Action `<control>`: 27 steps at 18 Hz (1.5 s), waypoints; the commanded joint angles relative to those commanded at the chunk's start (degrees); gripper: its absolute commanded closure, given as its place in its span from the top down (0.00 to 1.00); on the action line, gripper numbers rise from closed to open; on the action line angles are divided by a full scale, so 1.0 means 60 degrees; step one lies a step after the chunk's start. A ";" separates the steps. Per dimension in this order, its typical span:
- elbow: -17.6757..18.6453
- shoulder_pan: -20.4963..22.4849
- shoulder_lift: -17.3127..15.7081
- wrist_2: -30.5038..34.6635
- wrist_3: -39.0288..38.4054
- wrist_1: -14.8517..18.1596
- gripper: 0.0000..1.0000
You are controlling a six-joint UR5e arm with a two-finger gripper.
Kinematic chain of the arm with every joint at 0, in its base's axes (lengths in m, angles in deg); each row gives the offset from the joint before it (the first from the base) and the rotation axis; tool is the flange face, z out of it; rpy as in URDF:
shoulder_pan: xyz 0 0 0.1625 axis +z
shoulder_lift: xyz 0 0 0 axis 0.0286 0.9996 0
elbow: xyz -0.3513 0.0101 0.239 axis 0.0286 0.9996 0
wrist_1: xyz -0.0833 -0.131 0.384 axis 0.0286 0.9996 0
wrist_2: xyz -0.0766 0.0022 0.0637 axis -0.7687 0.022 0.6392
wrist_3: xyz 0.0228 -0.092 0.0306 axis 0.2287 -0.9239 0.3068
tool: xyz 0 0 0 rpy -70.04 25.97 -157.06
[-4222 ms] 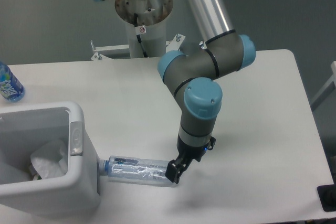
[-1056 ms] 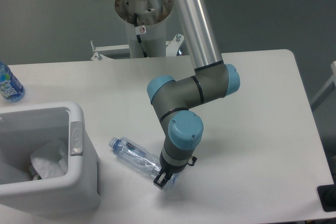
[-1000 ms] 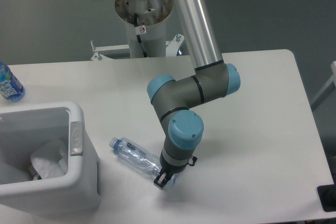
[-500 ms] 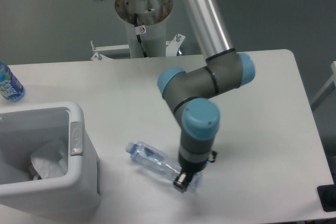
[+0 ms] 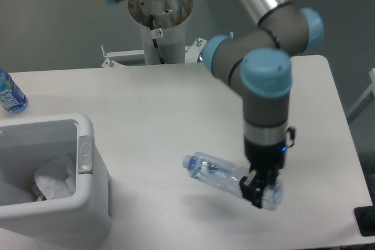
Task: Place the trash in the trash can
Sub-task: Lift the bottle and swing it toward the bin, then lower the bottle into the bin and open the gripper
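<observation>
One crushed plastic bottle (image 5: 225,175) hangs above the white surface (image 5: 176,103), clamped at its base end in the gripper (image 5: 258,188) of a grey-and-blue robot arm (image 5: 266,80). The gripper's dark fingers are closed on the bottle near its bottom, and the bluish cap (image 5: 188,161) points out to the left and slightly upward, so the bottle lies tilted, its neck end free in the air. A soft shadow (image 5: 205,206) sits on the surface beneath it, apart from the bottle itself.

The arm reaches down from the upper right, its last segment standing nearly upright over the gripper, toward the front right part of the surface.

The trash can (image 5: 88,191), a white rectangular bin with a thick rim and rounded corners, stands at the front left edge, well apart from the held bottle. A small grey oval tab (image 5: 85,154) shows on the side of the bin facing the arm. Inside, a crumpled white paper packet (image 5: 55,181) lies against the bin's wall.

At the far left edge of the surface stands an upright bottle with a blue label (image 5: 9,95), cut off by the frame. Behind the surface, the arm's round metal base (image 5: 160,10) rises from its mount.
</observation>
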State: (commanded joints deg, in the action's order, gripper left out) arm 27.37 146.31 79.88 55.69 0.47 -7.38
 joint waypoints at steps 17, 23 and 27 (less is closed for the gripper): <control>-0.0029 -0.0555 -0.1613 -0.2785 0.0000 -0.0911 0.60; 0.0073 -0.1683 -0.1189 -0.2814 0.0234 -0.0911 0.60; 0.0088 -0.2284 -0.0969 -0.2800 0.0557 -0.0911 0.60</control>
State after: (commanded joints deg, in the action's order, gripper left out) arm 27.90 132.60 74.07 38.89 3.81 -12.85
